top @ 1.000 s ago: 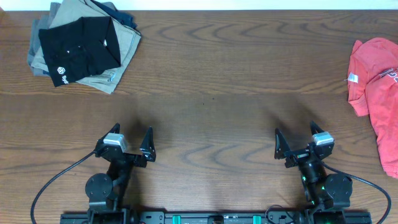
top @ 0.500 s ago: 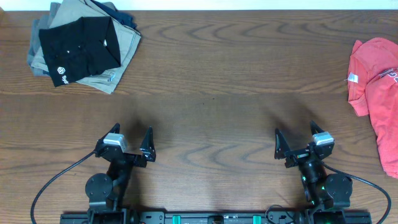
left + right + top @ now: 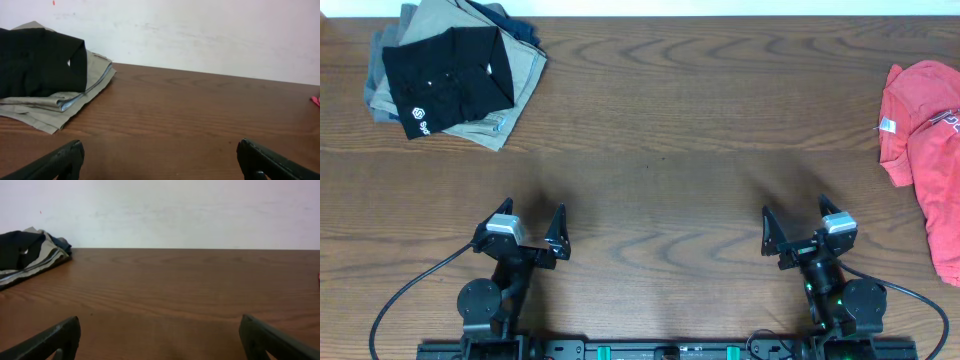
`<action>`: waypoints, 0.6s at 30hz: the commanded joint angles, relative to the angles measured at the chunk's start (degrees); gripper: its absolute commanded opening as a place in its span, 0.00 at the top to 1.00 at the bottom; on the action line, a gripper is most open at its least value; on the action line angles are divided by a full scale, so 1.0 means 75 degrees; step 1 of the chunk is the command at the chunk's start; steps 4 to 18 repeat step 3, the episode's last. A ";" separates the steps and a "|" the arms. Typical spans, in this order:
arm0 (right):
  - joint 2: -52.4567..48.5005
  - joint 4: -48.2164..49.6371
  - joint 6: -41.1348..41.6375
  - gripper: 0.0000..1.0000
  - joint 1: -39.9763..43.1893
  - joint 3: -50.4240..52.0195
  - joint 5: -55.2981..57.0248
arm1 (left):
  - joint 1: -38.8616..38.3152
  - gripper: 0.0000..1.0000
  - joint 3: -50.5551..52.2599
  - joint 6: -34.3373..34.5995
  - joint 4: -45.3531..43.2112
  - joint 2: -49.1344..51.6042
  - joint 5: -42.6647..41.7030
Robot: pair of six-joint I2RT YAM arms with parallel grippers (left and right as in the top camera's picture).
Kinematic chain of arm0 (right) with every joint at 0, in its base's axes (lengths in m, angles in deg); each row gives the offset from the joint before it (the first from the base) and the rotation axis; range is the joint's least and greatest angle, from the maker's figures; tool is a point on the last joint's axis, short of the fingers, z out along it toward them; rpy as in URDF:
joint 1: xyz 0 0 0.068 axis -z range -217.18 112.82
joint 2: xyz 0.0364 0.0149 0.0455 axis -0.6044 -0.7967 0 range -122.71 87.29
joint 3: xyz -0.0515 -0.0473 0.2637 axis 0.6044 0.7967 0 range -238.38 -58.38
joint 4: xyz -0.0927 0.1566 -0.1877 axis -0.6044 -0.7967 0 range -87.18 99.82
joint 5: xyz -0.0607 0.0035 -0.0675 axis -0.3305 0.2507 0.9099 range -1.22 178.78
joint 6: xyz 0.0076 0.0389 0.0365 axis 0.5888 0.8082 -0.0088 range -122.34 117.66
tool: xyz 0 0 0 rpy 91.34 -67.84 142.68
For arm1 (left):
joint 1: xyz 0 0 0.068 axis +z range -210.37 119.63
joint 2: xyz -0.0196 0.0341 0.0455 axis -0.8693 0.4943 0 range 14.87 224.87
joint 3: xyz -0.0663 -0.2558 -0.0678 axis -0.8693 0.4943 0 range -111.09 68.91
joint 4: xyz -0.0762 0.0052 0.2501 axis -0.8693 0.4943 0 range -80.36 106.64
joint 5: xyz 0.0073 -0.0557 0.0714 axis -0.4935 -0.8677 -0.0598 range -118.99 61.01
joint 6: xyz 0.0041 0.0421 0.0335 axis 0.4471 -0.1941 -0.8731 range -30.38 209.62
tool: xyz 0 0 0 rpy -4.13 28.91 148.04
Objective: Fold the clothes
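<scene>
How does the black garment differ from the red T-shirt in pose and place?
The black garment lies neatly folded; the red T-shirt lies crumpled. The black garment rests on a tan stack at the far left; the red T-shirt lies directly on the table at the right edge. Both lie untouched.

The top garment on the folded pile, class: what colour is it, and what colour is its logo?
The garment is black and its logo is white. Both show best in the overhead view.

We find the white lettering on the black garment too small to read. Beneath that garment, khaki trousers and a dark blue cloth lie mostly covered. Far right of it, the frame edge cuts the red T-shirt. Wrist views cut off the left fingers and right fingers.
</scene>
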 commanded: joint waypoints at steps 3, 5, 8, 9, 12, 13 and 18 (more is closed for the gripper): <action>0.0052 -0.0035 -0.0102 0.01 0.0087 0.0012 0.0009 | 0.0032 0.02 0.0146 -0.0041 0.0245 -0.0047 0.0012; 0.0052 -0.0035 -0.0102 0.01 0.0087 0.0012 0.0009 | 0.0032 0.02 0.0146 -0.0041 0.0245 -0.0047 0.0012; 0.0052 -0.0035 -0.0102 0.01 0.0087 0.0012 0.0009 | 0.0032 0.02 0.0146 -0.0041 0.0245 -0.0047 0.0012; 0.0052 -0.0035 -0.0102 0.01 0.0087 0.0012 0.0009 | 0.0032 0.02 0.0146 -0.0041 0.0245 -0.0047 0.0012; 0.0052 -0.0035 -0.0102 0.01 0.0087 0.0012 0.0009 | 0.0032 0.02 0.0146 -0.0041 0.0245 -0.0047 0.0012; 0.0052 -0.0035 -0.0102 0.01 0.0087 0.0012 0.0009 | 0.0032 0.02 0.0146 -0.0041 0.0245 -0.0047 0.0012; 0.0052 -0.0035 -0.0102 0.01 0.0087 0.0012 0.0009 | 0.0032 0.02 0.0146 -0.0041 0.0245 -0.0047 0.0012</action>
